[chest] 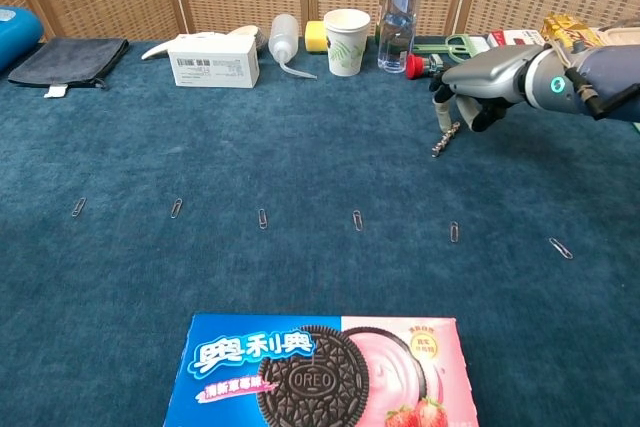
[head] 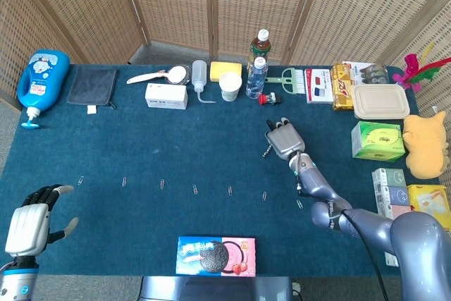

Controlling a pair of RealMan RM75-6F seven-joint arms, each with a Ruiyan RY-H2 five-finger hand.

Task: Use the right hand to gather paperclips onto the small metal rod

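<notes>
So the whole setup sits on a big blue-carpeted table [head: 176,125]. Along the far edge there's a row of clutter: a blue detergent bottle [head: 41,79], a dark cloth [head: 92,87], a white box [head: 166,96], a paper cup [chest: 346,41] and a clear water bottle [chest: 396,9]. Nearest the chest camera lies an Oreo pack [chest: 320,371].

The right hand [chest: 478,82] is reached out over the middle-right of the table, back of the hand facing up, fingers curled downward and fairly close together. Its fingertips [chest: 444,113] come down right at the upper end of the small metal rod [chest: 444,140]. From the chest view it looks like it's pinching that end, but honestly I can't tell whether it really grips it or only touches it.

The rod itself is thin, knobbly-looking and silvery, lying slanted with its lower end on the carpet, towards the near side of the hand.

The left hand [head: 32,222] is down at the near-left corner, fingers spread, holding nothing.

The paperclips [chest: 357,219] lie in a spaced-out row across the table, well apart from the rod, the rightmost one [chest: 561,247] slightly closer to the camera.
</notes>
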